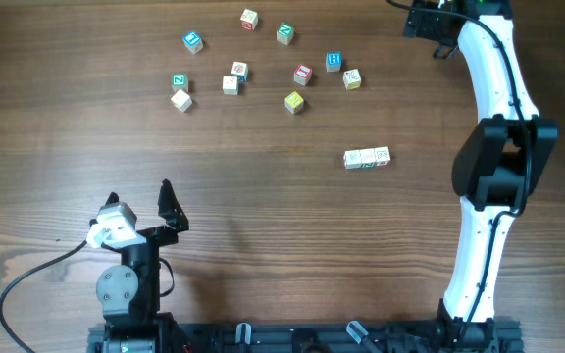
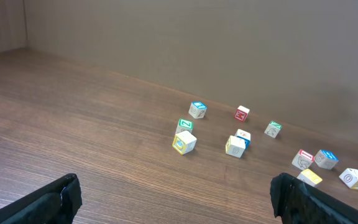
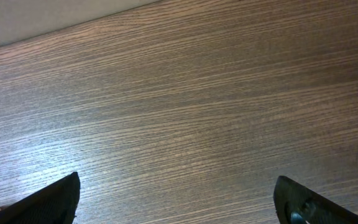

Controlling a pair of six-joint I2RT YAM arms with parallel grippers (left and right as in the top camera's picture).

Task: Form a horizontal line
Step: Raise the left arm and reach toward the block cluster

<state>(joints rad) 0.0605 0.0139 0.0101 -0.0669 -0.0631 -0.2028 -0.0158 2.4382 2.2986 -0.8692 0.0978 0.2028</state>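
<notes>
The left gripper (image 1: pixel 139 193) has its two black fingers spread wide, and nothing is between them. It hangs over bare wood at the near left part of the table (image 1: pixel 263 226). The right gripper (image 3: pixel 176 185) is wide open as well and holds nothing. Its own camera shows only wood grain under the fingers, and from above it stands at the far right corner.

The row (image 1: pixel 367 157) lies on the right half of the table, nearer to the right arm than to the left one and well apart from both grippers. It has three small pale cubes, side by side and touching, and it runs from left to right with a slight tilt. The top faces carry green and red marks, too small to read.

Farther away, across the far middle of the table, eleven loose cubes (image 1: pixel 239 70) lie scattered. Among them are a blue-faced cube (image 1: pixel 193 41), a green-faced cube (image 1: pixel 284 33) and a yellow-faced cube (image 1: pixel 294 101). The left wrist view shows this group ahead of the fingers. There, a cube with a green top (image 2: pixel 184 125) sits just behind a cube with yellow edges (image 2: pixel 184 143). Its white letter may be a Z, but I cannot be sure.
</notes>
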